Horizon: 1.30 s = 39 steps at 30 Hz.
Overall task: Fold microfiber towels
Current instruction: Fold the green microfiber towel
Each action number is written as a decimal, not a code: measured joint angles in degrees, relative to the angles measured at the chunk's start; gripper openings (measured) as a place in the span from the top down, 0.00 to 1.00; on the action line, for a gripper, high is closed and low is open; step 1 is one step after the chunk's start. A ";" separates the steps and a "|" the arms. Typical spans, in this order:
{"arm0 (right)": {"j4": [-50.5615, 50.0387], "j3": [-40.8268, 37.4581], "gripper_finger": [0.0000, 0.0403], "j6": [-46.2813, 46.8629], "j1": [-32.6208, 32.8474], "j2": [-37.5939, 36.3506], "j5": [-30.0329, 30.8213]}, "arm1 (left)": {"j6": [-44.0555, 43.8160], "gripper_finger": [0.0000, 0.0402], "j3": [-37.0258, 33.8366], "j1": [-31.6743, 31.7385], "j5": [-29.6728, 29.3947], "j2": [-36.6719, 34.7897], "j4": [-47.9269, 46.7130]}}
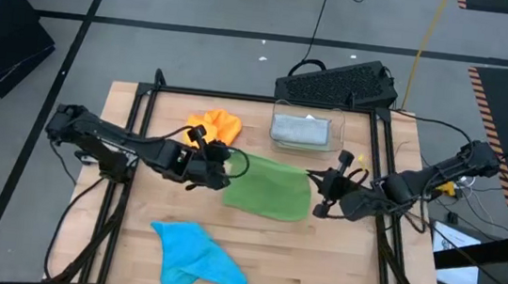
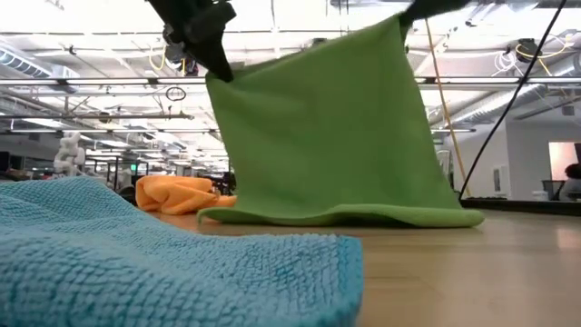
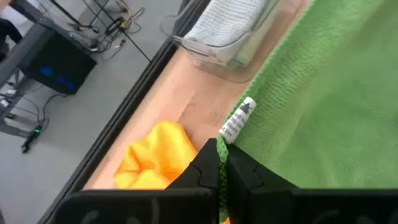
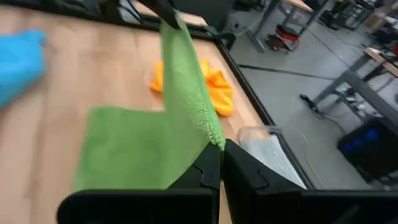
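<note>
A bright green towel is held up at mid-table by both grippers; its lower edge lies on the wood. My left gripper is shut on its left top corner, my right gripper on its right top corner. An orange towel lies crumpled at the far left. A blue towel lies crumpled near the front edge. A grey towel lies in a clear bin. My left gripper pinches the green towel's top corner between its two fingers, beside the white tag. The towel hangs below, its lower edge on the table. My right gripper pinches the towel's other top corner between its two fingers. The top edge runs fairly taut toward the left gripper.
The clear plastic bin stands at the far middle of the table. A black box-like case lies beyond the far edge. Bare wood shows at the front right of the table.
</note>
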 joint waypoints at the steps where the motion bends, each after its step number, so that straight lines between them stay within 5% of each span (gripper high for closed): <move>1: 0.76 -1.12 1.00 -0.11 -0.80 -0.01 0.01 | -0.25 0.99 -0.41 -0.05 0.09 0.00 0.46; 6: 7.30 -5.85 0.99 -0.47 -3.34 0.04 -6.04 | -1.46 0.97 -1.18 -1.51 3.12 0.02 1.93; 11: 10.52 -1.94 0.99 2.01 -0.90 0.04 -14.41 | 6.33 0.99 -0.63 -6.64 13.83 0.02 14.04; 15: 9.25 4.41 0.99 2.63 4.44 -0.02 -16.11 | 10.63 0.99 1.49 -12.42 10.97 0.02 21.98; 21: 7.12 12.39 0.99 2.51 14.73 0.02 -11.47 | 11.65 0.99 5.17 -19.49 6.48 0.02 28.11; 27: 17.61 16.84 0.99 -6.78 26.99 3.25 -2.53 | 21.79 0.98 6.42 -25.96 16.27 -0.16 37.76; 32: 25.23 19.27 0.99 -17.59 32.92 6.27 10.04 | 27.15 0.99 6.57 -29.05 2.02 -2.50 38.68; 36: 21.53 18.89 0.99 -16.95 31.67 6.51 20.73 | 24.34 0.98 6.53 -26.70 -19.62 -2.71 27.73; 39: 17.03 17.14 0.99 -14.43 27.07 6.44 23.94 | 14.66 0.99 6.07 -21.17 -25.61 -2.73 14.86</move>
